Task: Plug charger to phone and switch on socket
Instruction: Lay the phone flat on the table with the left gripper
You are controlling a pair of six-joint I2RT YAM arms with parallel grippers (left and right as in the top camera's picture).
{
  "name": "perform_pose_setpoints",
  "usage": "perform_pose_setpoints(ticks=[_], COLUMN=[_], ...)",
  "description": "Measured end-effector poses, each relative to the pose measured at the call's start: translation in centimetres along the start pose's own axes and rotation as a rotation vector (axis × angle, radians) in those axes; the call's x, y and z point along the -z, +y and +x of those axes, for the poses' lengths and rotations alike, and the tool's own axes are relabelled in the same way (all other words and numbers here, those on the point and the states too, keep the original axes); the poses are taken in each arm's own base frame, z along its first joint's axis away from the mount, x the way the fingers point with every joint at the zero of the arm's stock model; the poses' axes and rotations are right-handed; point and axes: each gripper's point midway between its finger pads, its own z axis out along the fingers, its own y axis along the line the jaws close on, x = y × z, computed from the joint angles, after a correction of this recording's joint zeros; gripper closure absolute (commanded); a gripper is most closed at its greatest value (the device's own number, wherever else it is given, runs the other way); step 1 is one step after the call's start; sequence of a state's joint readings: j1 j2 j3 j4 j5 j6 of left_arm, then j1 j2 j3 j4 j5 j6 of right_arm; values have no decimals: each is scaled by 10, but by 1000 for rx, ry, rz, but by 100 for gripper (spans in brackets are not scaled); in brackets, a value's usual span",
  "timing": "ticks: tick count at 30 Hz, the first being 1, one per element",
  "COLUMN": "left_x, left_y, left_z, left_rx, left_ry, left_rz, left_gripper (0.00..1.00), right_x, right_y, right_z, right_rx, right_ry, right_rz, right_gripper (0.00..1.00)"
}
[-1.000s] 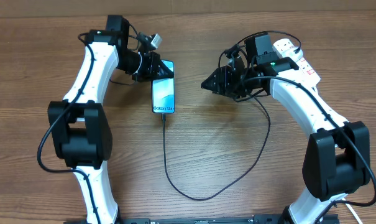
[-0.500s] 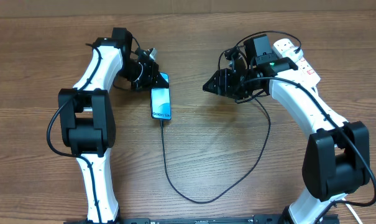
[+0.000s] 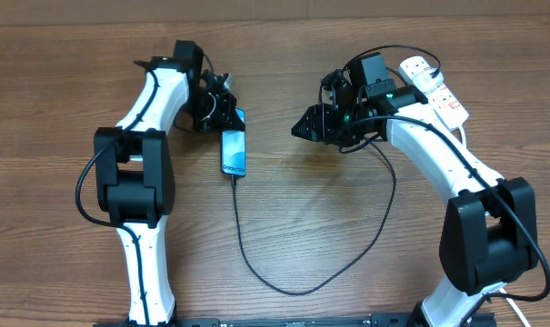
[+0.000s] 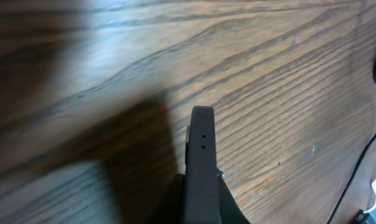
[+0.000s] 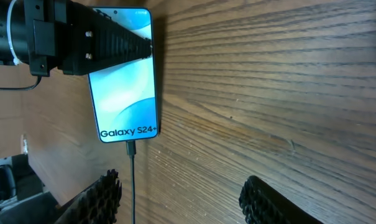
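The phone has a cyan screen with "Galaxy S24+" text. My left gripper is shut on its upper end. One ribbed finger lies across the screen in the right wrist view, and the phone's thin edge sits between the fingers in the left wrist view. The charger's black cable is plugged into the phone's lower end. It loops over the table to my right arm, and its plug is hidden there. My right gripper is open and empty to the right of the phone. The white socket lies at the back right.
The wooden table carries the cable's wide loop between both arms, nearest the front edge around. My right arm lies over the cable and beside the socket. The table's far edge runs along the top of the overhead view.
My left gripper has swung with the phone, which now looks smaller and sits lower in the overhead view. My right gripper has stayed almost in place.
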State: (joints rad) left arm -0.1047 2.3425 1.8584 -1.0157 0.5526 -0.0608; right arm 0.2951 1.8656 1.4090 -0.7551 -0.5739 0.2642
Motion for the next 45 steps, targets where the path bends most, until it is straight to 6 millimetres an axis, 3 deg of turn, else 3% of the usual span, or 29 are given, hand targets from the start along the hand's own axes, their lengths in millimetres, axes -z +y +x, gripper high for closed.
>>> perform_pose_setpoints(ticks=[16,22,35,45], left_x=[-5,-5,-5,-5], left_y=[-7,-5,0,1], left_z=[-6,-6,1,6], left_rx=[17,33,49,60], left_ry=[-23,-21,2,20], left_rz=[-5,-19,-42,-50], left_gripper=[96,87,85,76], right_x=[0,0,0,0], right_y=[-2,-2,-4,-4], right_z=[3,3,8,9], right_rx=[-6,-6,-13,-4], right_ry=[11,12,29,32], right_rz=[10,10,16,17], right_gripper=[36,37,37,37])
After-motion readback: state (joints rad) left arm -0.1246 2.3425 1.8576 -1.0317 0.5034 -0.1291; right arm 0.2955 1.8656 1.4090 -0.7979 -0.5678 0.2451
